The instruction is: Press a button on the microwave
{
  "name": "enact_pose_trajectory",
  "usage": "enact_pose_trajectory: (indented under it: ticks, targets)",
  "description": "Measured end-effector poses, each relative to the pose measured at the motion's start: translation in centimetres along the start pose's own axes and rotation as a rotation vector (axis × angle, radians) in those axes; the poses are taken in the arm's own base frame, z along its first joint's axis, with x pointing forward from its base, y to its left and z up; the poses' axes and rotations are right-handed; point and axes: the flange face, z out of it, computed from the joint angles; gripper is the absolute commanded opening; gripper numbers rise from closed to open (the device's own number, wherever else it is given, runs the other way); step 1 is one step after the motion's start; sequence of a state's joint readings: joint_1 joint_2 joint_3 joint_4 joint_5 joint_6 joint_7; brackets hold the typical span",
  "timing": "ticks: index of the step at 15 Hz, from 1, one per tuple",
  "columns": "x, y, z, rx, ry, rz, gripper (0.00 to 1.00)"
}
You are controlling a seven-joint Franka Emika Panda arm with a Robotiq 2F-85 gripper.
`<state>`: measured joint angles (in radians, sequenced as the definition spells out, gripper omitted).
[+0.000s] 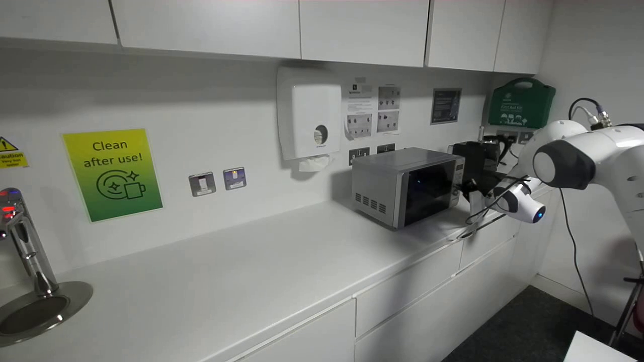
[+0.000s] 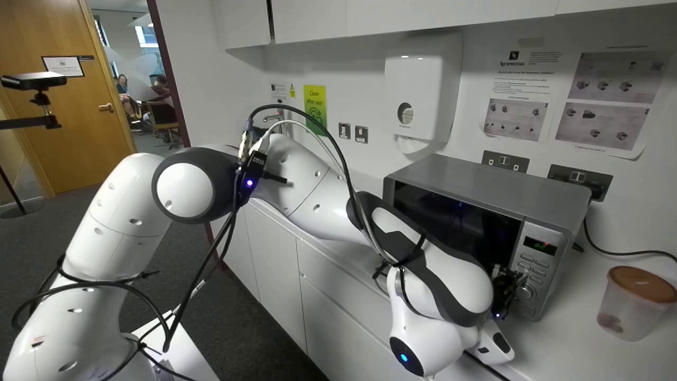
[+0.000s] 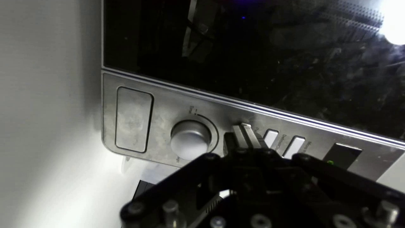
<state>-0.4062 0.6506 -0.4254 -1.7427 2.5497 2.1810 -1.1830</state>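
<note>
The silver-grey microwave [image 1: 425, 193] stands on the counter in both exterior views [image 2: 494, 203]. In the wrist view its dark door [image 3: 253, 69] lies above the control strip [image 3: 166, 107]. The strip carries a round knob [image 3: 190, 139], white buttons [image 3: 295, 145] and a display [image 3: 343, 155] with a green digit. My gripper [image 3: 245, 136] is shut and empty. Its fingertips are in front of the strip, between the knob and the visible buttons, covering part of the button area. I cannot tell whether they touch it. In an exterior view the gripper [image 2: 515, 283] is close to the strip, beside the knob.
A clear tub with an orange lid [image 2: 632, 304] stands right of the microwave. A black appliance [image 1: 473, 156] stands behind it. A white dispenser [image 1: 314, 115] hangs on the wall. Cables [image 1: 483, 213] hang from the arm near the counter edge [image 1: 352, 291].
</note>
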Motion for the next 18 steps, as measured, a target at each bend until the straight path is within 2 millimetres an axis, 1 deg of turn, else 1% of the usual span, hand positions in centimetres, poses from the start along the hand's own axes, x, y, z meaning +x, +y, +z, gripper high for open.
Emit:
enact_pose_trajectory:
  ticks: [14,16,17,18]
  targets:
    - [0.0,0.6,0.2,-0.022,-0.009,-0.013,0.0]
    - [0.2,0.7,-0.3,-0.009,-0.03,-0.023,0.0]
    - [0.5,0.7,-1.0,0.002,-0.051,-0.032,0.0]
    - [1.0,0.7,-2.1,0.01,-0.071,-0.04,0.0]
